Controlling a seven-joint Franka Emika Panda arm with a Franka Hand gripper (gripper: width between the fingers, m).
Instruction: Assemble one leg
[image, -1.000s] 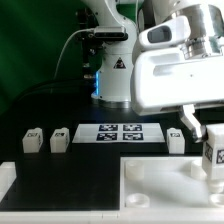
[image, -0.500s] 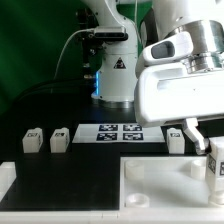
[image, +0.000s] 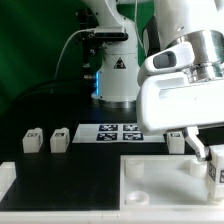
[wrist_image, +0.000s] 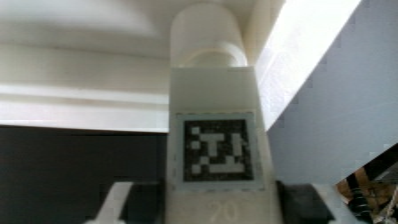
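My gripper (image: 211, 156) is shut on a leg (image: 217, 170), a small white block with a black-and-white tag, held upright at the exterior view's right edge. It hangs over the near right corner of the large white panel (image: 150, 185). Whether it touches the panel is hidden. In the wrist view the leg (wrist_image: 217, 110) fills the middle, tag (wrist_image: 217, 150) facing the camera, with a dark finger pad (wrist_image: 146, 200) pressed on each side. Three more legs stand on the black table: two on the left (image: 33, 141) (image: 61, 139) and one on the right (image: 176, 141).
The marker board (image: 121, 133) lies flat behind the panel, between the loose legs. The arm's base (image: 113, 75) and cables stand at the back. The bulky white wrist (image: 180, 95) overhangs the right side of the table.
The gripper has moved down and to the exterior view's right with the leg in it, so the leg now sits lower and is partly cut off by the frame edge.
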